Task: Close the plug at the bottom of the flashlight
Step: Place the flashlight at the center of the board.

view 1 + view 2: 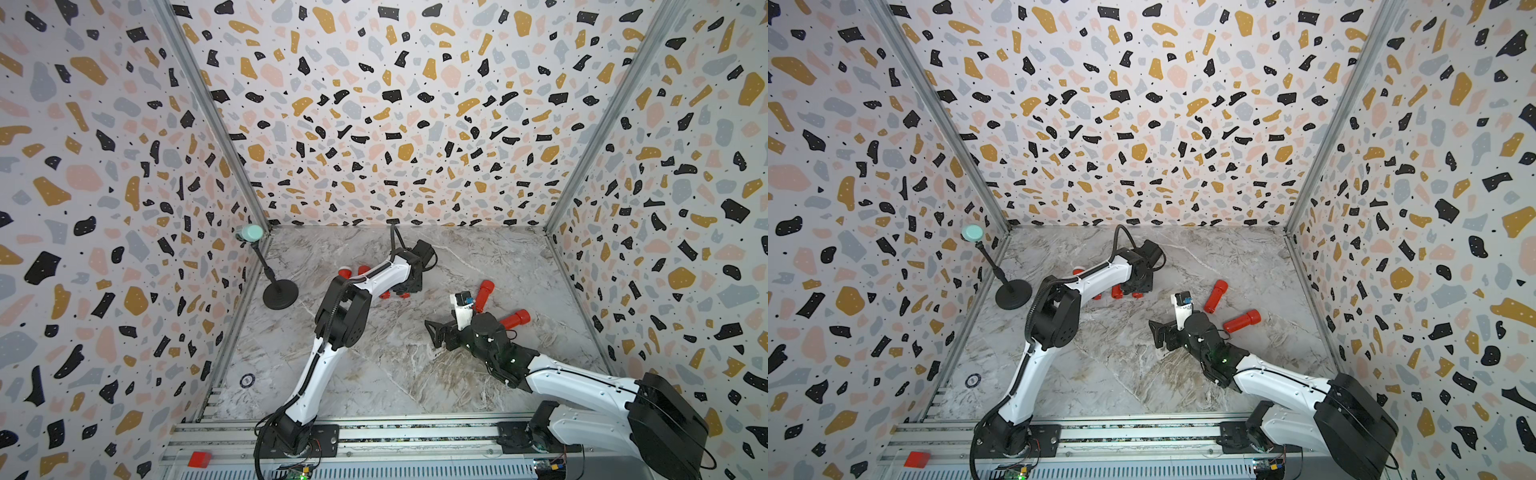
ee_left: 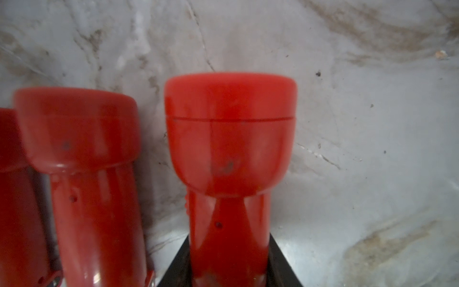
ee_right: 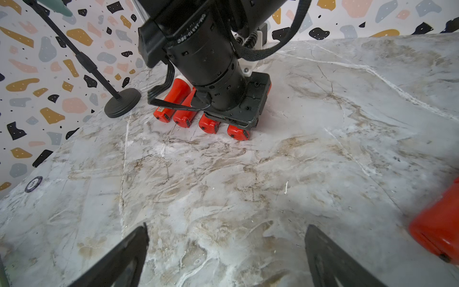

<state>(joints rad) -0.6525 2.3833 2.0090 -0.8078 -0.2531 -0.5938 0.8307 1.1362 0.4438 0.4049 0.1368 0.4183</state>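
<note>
The marble-patterned table (image 1: 374, 374) is boxed in by terrazzo-print walls (image 1: 374, 104) on three sides, and a grooved aluminium rail (image 1: 415, 432) runs along the lower edge in both top views. Its middle and lower left lie bare but for a small round sticker (image 1: 247, 380). A black stand (image 1: 280, 293) with a disc base and a teal head stands by the left wall. Just right of it, in the upper middle, four glossy red flashlights lie side by side in a row (image 3: 182, 120), squarish butt ends toward the rail. The left gripper (image 2: 228, 270) is down on the row's right end, black jaws clamped on the narrow body of the end flashlight (image 2: 229, 139), whose flared round head points toward the back wall; its plug is too small to read. The right gripper (image 3: 226, 229) hovers over bare marble at centre right, jaws spread wide, holding nothing. Beside it lie a loose flashlight (image 1: 484, 295) and a second loose flashlight (image 1: 515, 319), well clear of the right wall.
</note>
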